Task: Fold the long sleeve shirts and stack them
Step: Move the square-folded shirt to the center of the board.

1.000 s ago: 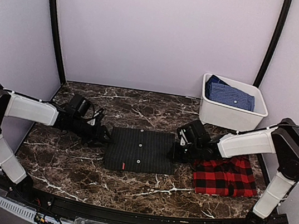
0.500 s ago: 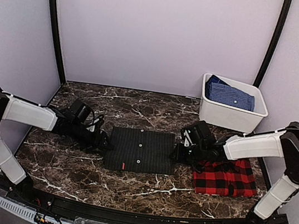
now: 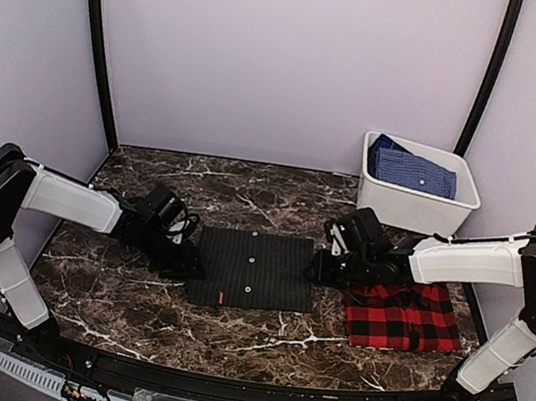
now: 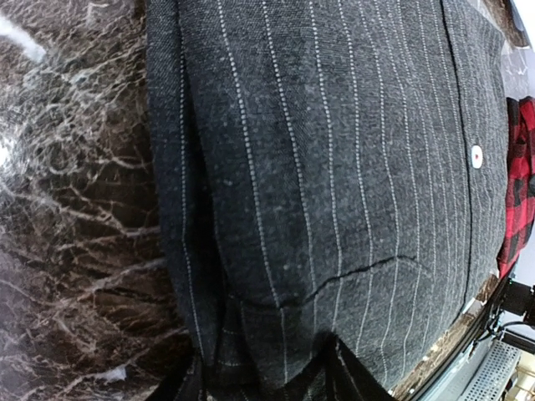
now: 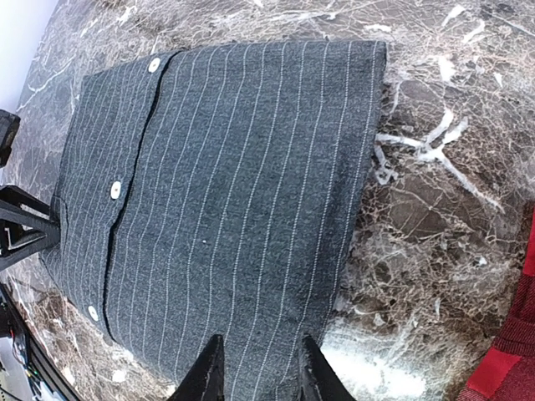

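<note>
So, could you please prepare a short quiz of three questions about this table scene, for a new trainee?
1. What lies in the white bin? A: a blue shirt. B: a towel. C: nothing.
2. True or false: in the top view, the plaid shirt lies to the right of the pinstriped shirt, not on it.
3. Which shirt lies between the left pincer and the right pincer?

Key: 1 A. 2 True. 3 The pinstriped shirt.
</note>
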Available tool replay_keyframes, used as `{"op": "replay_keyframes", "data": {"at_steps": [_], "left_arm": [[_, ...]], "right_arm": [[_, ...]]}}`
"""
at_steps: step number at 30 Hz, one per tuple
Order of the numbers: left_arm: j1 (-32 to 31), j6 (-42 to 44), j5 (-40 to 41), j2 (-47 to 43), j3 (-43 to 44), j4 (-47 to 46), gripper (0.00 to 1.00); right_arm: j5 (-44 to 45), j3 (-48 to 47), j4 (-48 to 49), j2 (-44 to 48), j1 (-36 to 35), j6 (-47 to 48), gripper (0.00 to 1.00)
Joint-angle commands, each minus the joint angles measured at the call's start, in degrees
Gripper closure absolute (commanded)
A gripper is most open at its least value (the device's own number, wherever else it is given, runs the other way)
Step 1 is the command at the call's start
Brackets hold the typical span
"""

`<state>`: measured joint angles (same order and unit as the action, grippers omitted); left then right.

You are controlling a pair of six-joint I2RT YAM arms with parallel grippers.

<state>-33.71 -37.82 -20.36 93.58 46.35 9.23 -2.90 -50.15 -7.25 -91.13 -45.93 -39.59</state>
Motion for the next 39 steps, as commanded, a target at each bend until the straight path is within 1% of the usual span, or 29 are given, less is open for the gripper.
{"op": "replay_keyframes", "data": {"at_steps": [1, 5, 10, 15, 17, 19, 21, 22, 23, 25, 28, 32, 35, 39], "left_arm": [[-1.4, 1.1, 4.3, 2.3, 1.2, 5.3, 0.56], [-1.6, 0.6, 5.2, 3.8, 1.3, 5.6, 0.59], [-2.0, -0.9, 3.3, 6.1, 1.3, 3.8, 0.62], [-2.1, -3.1, 1.1, 7.2, 0.3, 0.1, 0.62], [-2.1, -4.0, 0.4, 7.6, -0.2, -1.5, 0.63], [-2.1, -4.8, 0.0, 7.9, -0.5, -2.8, 0.72], [-2.1, -5.4, -0.2, 7.6, -0.6, -3.8, 0.86], [-2.0, -5.4, 0.0, 7.4, -0.3, -4.0, 0.89], [-1.9, -5.5, 0.2, 6.9, -0.1, -3.8, 0.94], [-1.7, -4.8, 0.7, 6.0, 0.7, -2.6, 0.99], [-0.3, -3.4, 0.6, 3.6, 1.9, 0.7, 1.0], [1.9, 1.6, 0.0, -0.4, 3.2, 6.5, 1.0], [4.1, 4.8, -1.6, -2.6, 3.6, 11.0, 1.0], [6.3, 8.2, -3.9, -5.1, 3.0, 14.2, 1.0]], "right_arm": [[1.1, -1.8, -0.6, 1.2, -0.7, 0.8, 0.72], [0.9, -1.6, -0.2, 0.8, -0.7, 0.9, 0.72], [1.2, -1.5, 0.3, 0.3, -0.7, 1.0, 0.72], [2.0, -1.3, 0.2, 0.1, -0.8, 1.4, 0.7], [2.3, -1.3, 0.2, 0.0, -0.7, 1.5, 0.7], [2.6, -1.3, 0.1, -0.2, -0.7, 1.7, 0.7], [2.6, -1.4, 0.2, -0.3, -0.6, 1.7, 0.7], [2.7, -1.4, 0.2, -0.2, -0.6, 1.8, 0.7], [2.6, -1.4, 0.3, -0.2, -0.6, 1.8, 0.7], [2.6, -1.5, 0.2, -0.2, -0.6, 1.9, 0.7], [2.6, -1.6, -0.1, -0.1, -0.7, 2.1, 0.7], [2.7, -1.7, -0.2, 0.2, -0.6, 2.1, 0.69], [1.6, -2.3, 0.2, -0.6, -0.6, 2.0, 0.69], [-0.1, -3.3, 2.0, -2.4, -1.4, 1.4, 0.69]]}}
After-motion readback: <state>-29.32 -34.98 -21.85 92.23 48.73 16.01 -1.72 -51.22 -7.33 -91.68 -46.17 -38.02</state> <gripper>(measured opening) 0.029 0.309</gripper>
